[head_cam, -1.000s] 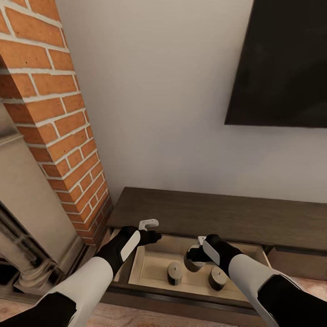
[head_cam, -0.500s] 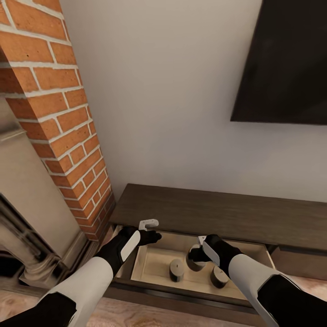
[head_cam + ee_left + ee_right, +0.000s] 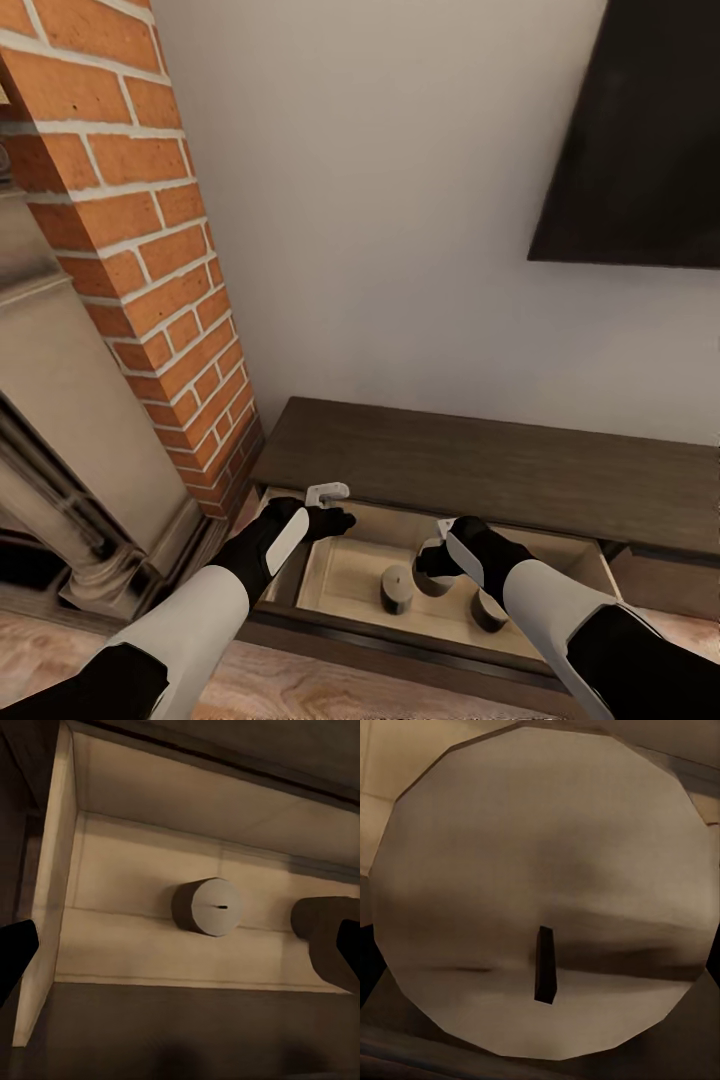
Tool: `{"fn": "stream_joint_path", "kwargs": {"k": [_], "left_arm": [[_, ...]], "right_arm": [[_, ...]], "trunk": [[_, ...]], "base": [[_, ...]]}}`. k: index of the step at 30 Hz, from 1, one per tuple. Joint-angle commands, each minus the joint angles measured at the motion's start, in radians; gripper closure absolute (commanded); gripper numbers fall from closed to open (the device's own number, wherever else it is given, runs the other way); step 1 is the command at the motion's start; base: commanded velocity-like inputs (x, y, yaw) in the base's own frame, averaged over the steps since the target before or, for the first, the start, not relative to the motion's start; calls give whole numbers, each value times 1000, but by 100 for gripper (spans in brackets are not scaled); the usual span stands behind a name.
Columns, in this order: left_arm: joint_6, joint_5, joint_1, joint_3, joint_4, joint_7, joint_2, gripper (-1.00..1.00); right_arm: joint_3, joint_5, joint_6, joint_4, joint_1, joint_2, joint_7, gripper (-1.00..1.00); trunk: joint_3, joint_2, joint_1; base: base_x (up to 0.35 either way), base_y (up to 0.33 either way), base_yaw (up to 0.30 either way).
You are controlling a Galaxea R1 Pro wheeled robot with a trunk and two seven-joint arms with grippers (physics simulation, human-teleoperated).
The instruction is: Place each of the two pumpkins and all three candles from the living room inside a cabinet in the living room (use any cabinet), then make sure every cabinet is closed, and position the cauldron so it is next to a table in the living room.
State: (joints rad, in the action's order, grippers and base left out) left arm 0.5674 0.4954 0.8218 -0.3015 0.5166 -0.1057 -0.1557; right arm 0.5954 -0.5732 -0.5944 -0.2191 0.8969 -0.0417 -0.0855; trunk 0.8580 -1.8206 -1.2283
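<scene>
- Right gripper [image 3: 436, 558] grips a candle [image 3: 544, 892] above the cabinet [image 3: 480, 470] drawer; two candles stand inside.
- Left gripper [image 3: 335, 508]: jaws apart, empty.
- Advice: lower into the free floor between them, release upright.

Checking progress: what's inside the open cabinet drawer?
Two stubby grey-tan candles stand in the pale drawer; a third sits at the right gripper. Arms cover the drawer's near corners.
</scene>
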Motion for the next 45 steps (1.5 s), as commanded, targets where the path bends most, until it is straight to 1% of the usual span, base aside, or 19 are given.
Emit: {"fn": "stream_joint_path", "kwargs": {"k": [1, 11, 17, 41, 43, 45], "left_arm": [[3, 11, 0, -5, 2, -9, 1, -100], [3, 11, 0, -5, 2, -11, 1, -100], [3, 11, 0, -5, 2, -10, 1, -100], [3, 11, 0, -5, 2, -6, -1, -100], [3, 11, 0, -5, 2, -6, -1, -100], [3, 11, 0, -5, 2, -6, -1, -100]], "right_arm": [[6, -10, -4, -2, 1, 0, -8, 100], [7, -11, -3, -2, 1, 0, -7, 100], [7, -10, -4, -2, 1, 0, -8, 100], [1, -11, 1, -2, 1, 0, -7, 100], [1, -11, 7, -2, 0, 0, -6, 100], [2, -10, 41, -2, 0, -1, -6, 100]], "trunk": [[2, 0, 0], [3, 0, 0], [8, 0, 0], [45, 0, 0], [48, 0, 0], [52, 0, 0]], "base": [[0, 0, -147], [0, 0, -214], [0, 0, -23], [0, 0, 0], [0, 0, 0], [0, 0, 0]]}}
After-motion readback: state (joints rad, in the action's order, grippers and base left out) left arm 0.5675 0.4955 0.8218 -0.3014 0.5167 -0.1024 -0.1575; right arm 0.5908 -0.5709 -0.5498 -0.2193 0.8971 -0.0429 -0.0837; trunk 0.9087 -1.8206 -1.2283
